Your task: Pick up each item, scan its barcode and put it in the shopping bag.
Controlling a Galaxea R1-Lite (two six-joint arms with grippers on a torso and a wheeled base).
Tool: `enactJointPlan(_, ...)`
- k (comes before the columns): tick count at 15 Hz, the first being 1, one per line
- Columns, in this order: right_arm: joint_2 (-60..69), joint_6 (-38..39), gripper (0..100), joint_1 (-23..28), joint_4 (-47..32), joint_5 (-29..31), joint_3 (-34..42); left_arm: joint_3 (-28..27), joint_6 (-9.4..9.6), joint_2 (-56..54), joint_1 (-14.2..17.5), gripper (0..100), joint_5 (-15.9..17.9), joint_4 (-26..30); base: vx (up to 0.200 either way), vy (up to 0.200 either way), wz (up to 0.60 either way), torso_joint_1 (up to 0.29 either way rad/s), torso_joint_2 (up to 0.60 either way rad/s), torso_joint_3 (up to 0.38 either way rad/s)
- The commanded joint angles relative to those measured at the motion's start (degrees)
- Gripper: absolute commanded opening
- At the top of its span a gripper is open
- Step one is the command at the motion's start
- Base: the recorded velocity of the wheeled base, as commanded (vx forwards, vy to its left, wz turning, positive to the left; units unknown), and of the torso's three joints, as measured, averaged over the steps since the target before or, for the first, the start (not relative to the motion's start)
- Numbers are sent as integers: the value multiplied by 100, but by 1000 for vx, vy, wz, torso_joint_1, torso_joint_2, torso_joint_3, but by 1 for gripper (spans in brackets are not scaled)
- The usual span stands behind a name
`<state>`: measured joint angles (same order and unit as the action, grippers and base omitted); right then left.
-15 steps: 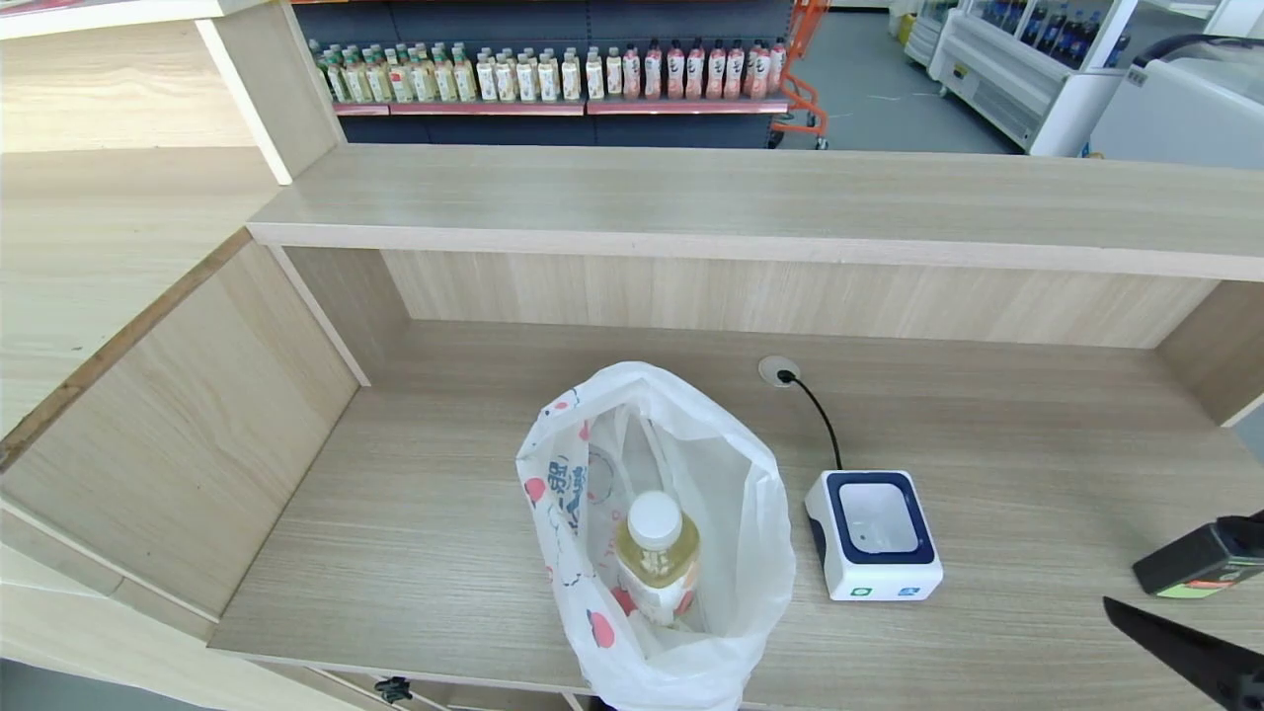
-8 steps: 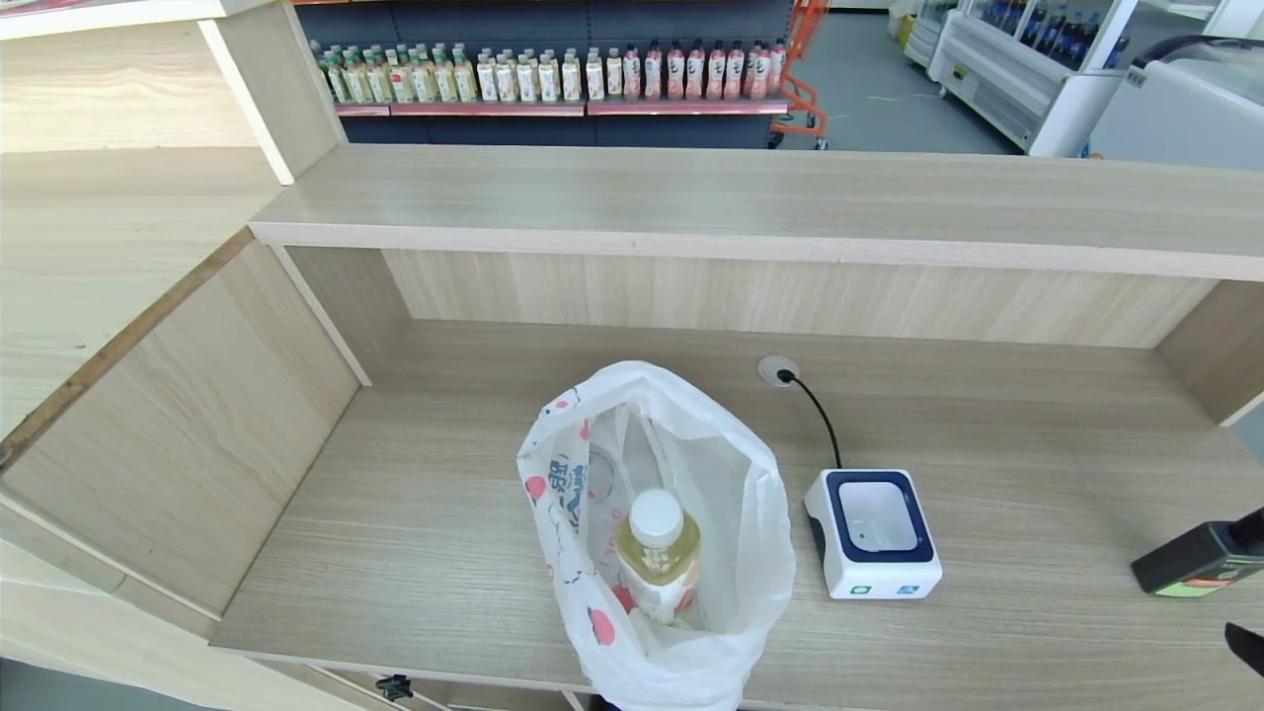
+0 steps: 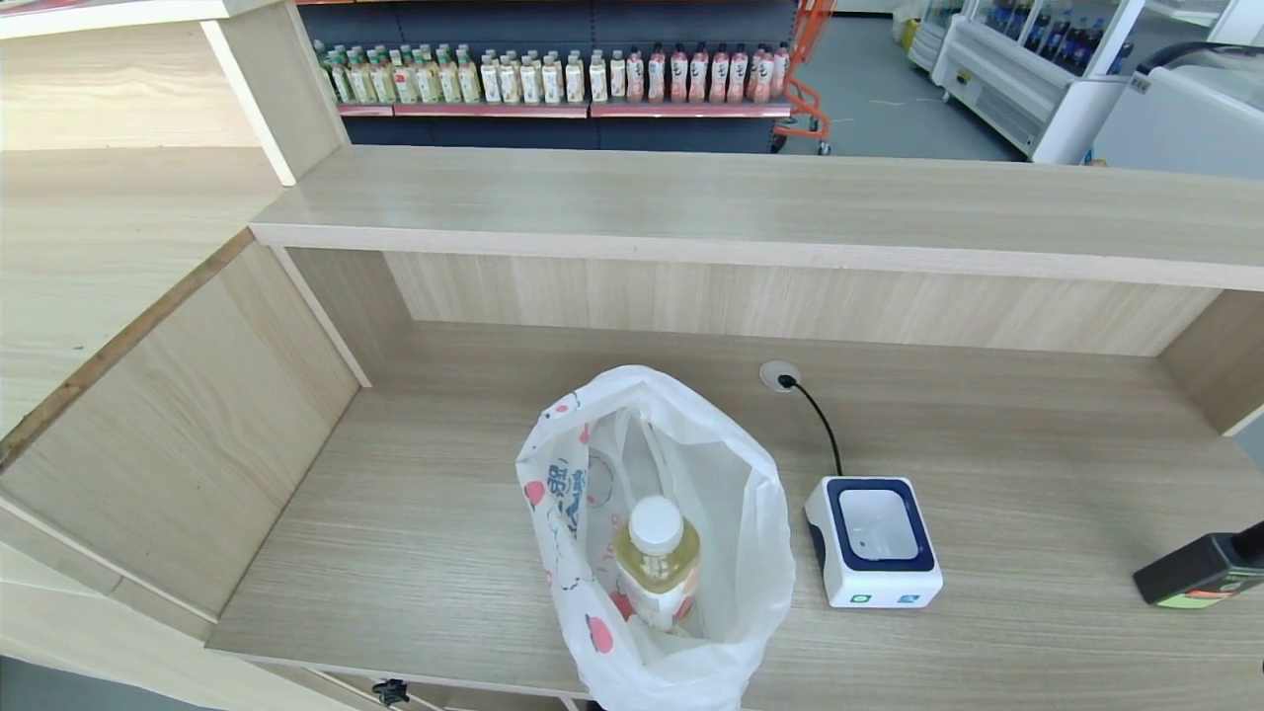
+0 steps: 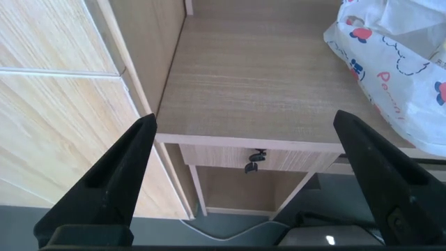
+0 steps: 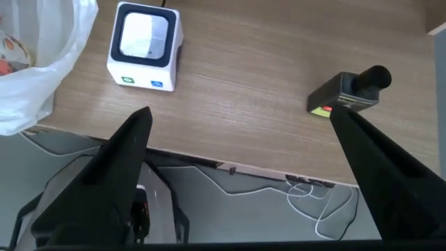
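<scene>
A white shopping bag (image 3: 681, 592) with red prints stands open at the middle of the wooden counter (image 3: 1037, 474). Inside it a bottle (image 3: 657, 558) of yellow drink with a white cap stands upright. The white and navy barcode scanner (image 3: 874, 541) sits just right of the bag, its cable running to a hole in the counter. My left gripper (image 4: 244, 118) is open and empty, low in front of the counter's front edge, left of the bag (image 4: 397, 63). My right gripper (image 5: 239, 113) is open and empty, off the front edge, between the scanner (image 5: 145, 45) and a black bottle (image 5: 348, 90).
The black bottle with a green and red label lies at the counter's right end. A raised ledge (image 3: 750, 202) and side walls enclose the counter. A key (image 4: 254, 160) hangs from a lock under the front edge. Cables (image 5: 313, 202) run below.
The right gripper's black finger, seen at the head view's lower right a second ago, has drawn back out of that view. The head view itself has shifted slightly. Bag, bottle and scanner stay put.
</scene>
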<state>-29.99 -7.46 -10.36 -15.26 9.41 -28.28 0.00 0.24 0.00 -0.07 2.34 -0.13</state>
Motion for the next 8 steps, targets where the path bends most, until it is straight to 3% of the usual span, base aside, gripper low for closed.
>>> enactJointPlan(1,28,-10,100,184,-38,-1,16,0,2,9,7,100,3,-4,0,-200,0,12,-2,7)
enactJointPlan(8,213,-27,100,272,-284,-1,165,0,2,9,7,100,3,-4,0,-200,0,2,4,3)
